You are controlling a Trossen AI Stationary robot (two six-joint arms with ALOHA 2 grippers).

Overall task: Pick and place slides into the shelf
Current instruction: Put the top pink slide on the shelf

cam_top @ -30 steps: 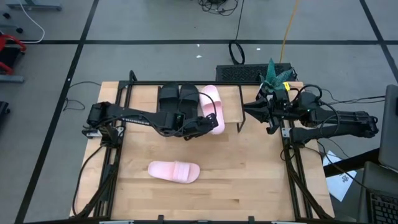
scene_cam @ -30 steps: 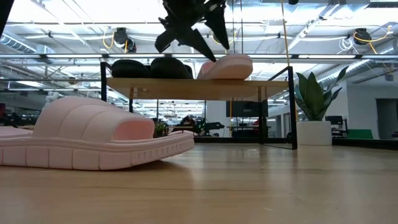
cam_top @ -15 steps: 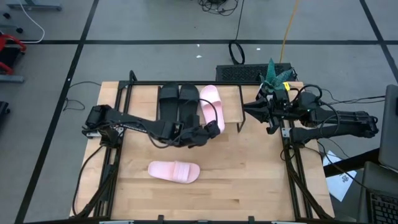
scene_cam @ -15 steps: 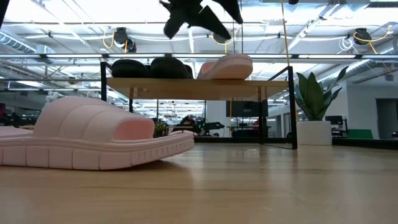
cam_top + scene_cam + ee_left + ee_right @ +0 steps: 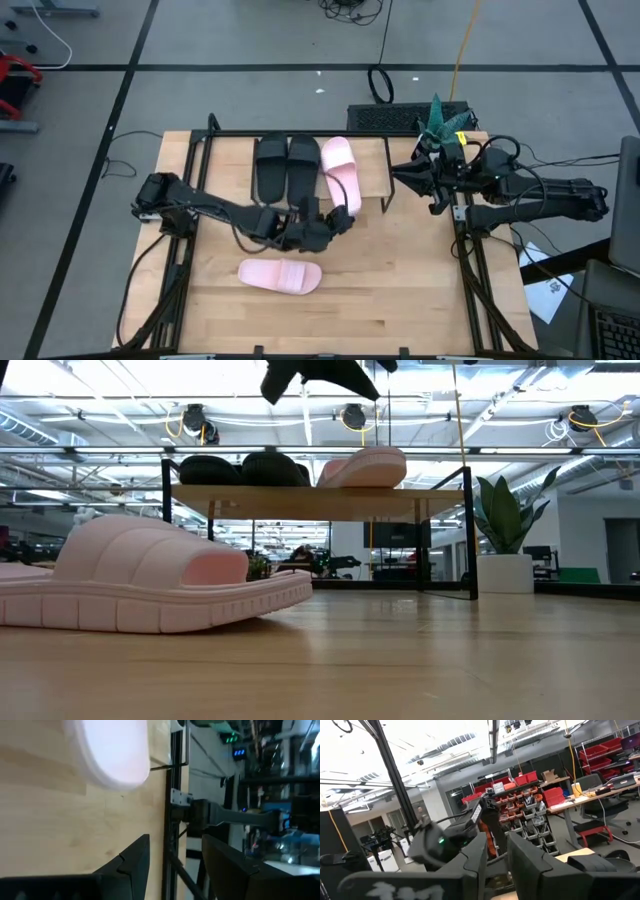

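Note:
Two black slides (image 5: pixel 286 165) and one pale pink slide (image 5: pixel 340 172) lie side by side on the shelf's wooden board (image 5: pixel 372 165), as the low view also shows for the pink slide (image 5: pixel 365 467) and the board (image 5: pixel 320 502). The second pink slide (image 5: pixel 280 275) rests sole down on the tabletop near the front, and looms large in the low view (image 5: pixel 150 575). My left gripper (image 5: pixel 345 220) hovers open just in front of the shelf, past the pink slide's near end (image 5: pixel 115 750). My right gripper (image 5: pixel 393 178) waits open at the shelf's right side.
Black frame rails run along the table's left (image 5: pixel 185 270) and right (image 5: pixel 470 270) sides. A potted plant (image 5: pixel 440 118) stands at the far right corner. Bare tabletop (image 5: pixel 400 280) stretches to the right of the loose pink slide.
My left gripper has drawn back from the pink slide on the shelf toward the table's near edge and risen, staying open. The pink slide stays where it lay on the board.

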